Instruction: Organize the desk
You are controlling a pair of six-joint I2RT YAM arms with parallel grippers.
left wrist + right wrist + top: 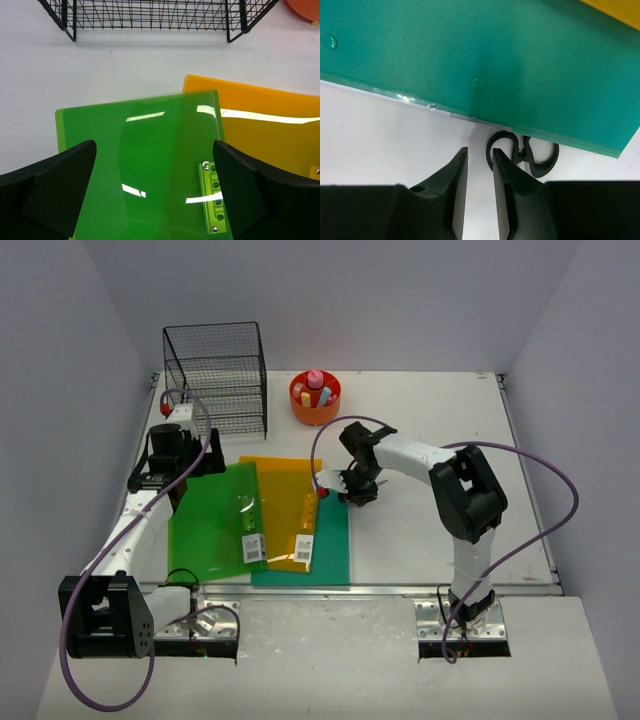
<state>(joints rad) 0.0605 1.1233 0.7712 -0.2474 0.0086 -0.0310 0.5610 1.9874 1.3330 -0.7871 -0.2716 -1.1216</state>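
The white desk point(430, 420) holds three overlapping folders: a green one point(215, 525) at the left, an orange one point(285, 500) in the middle and a teal one point(335, 540) underneath at the right. My left gripper point(190, 465) is wide open well above the green folder's point(145, 135) far edge, a finger on each side and nothing between them point(155, 190). My right gripper point(345, 485) is low at the teal folder's point(470, 50) right edge, its fingers a narrow gap apart point(479, 155) with bare desk between. Black scissors handles point(500, 133) poke out from under the teal folder, one loop around my right fingertip.
A black wire basket point(215, 375) stands at the back left, close beyond the green folder point(150, 15). An orange bowl point(315, 400) with several coloured items sits at the back centre. Pale grey walls enclose the desk. A metal rail point(400, 590) runs along the front edge.
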